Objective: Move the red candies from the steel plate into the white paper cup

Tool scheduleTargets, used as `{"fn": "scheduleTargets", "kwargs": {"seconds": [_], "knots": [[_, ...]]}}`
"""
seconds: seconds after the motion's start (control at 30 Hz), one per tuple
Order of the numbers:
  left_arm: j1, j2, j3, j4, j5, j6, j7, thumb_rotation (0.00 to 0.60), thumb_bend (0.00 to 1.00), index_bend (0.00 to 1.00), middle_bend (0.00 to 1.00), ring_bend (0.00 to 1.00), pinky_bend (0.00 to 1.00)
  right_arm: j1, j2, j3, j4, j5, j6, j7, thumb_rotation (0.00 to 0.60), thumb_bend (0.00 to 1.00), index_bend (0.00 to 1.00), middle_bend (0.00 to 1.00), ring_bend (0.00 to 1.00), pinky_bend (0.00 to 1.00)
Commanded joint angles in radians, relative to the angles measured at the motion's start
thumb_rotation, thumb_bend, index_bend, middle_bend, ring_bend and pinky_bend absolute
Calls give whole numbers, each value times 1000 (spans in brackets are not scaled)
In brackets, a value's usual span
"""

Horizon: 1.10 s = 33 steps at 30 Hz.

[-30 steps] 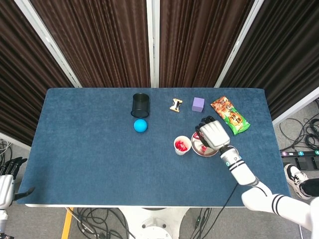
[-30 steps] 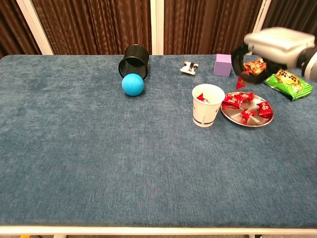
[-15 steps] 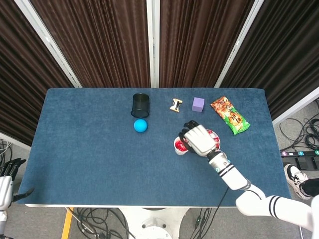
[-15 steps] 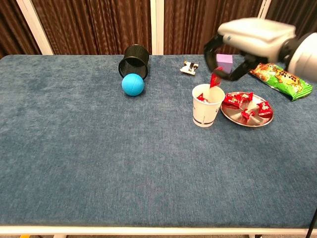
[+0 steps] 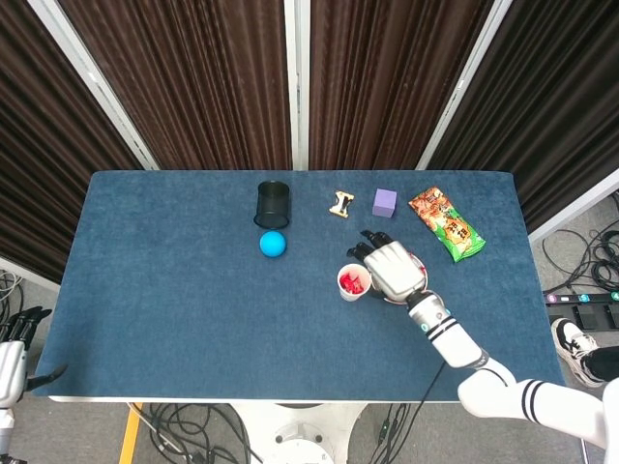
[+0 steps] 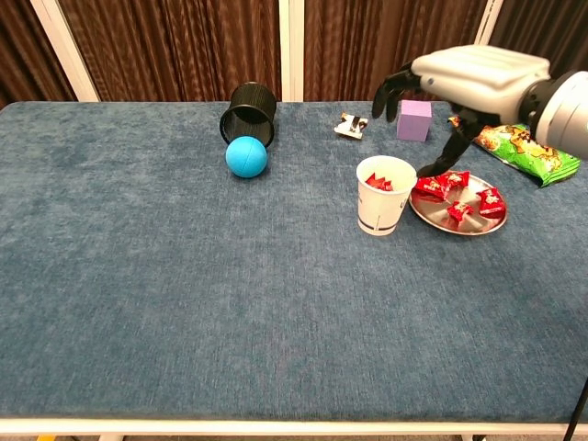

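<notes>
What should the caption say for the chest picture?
Right hand open above the paper cup, red candies waiting on the steel plate.

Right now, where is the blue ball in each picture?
Head view: the blue ball sits left of the picture's middle, just below the black cup in the picture.
Chest view: the blue ball is up and left of the middle, again right next to the black cup, which lies tipped over.
Shared landmark: the black cup.
</notes>
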Motion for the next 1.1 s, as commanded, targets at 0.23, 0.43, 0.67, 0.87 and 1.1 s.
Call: {"fn": "scheduleTargets", "kwargs": {"seconds": [0.23,0.43,0.67,0.87,1.1], "knots": [[1,0,3,-6,2,-1,4,600,0,238,245,149,205,-13,-6,-14,127,126,-70,-63,600,110,293,363,119,207],[2,4,3,-11,0,0,10,600,0,238,245,149,205,0,-78,-38,238,185,-141,-100,600,138,298,367,119,207],[3,5,5,-14,-4,-4,11,600,0,238,245,149,205,10,-125,-45,303,188,-160,-104,600,145,299,347,115,207],[1,2,4,-9,-9,-12,8,600,0,238,245,149,205,-4,-113,-61,286,175,-150,-108,600,132,303,315,105,205],[-1,0,4,-5,-8,-15,5,600,0,238,244,149,205,-14,-109,-67,281,187,-148,-123,600,101,284,292,99,198]]}}
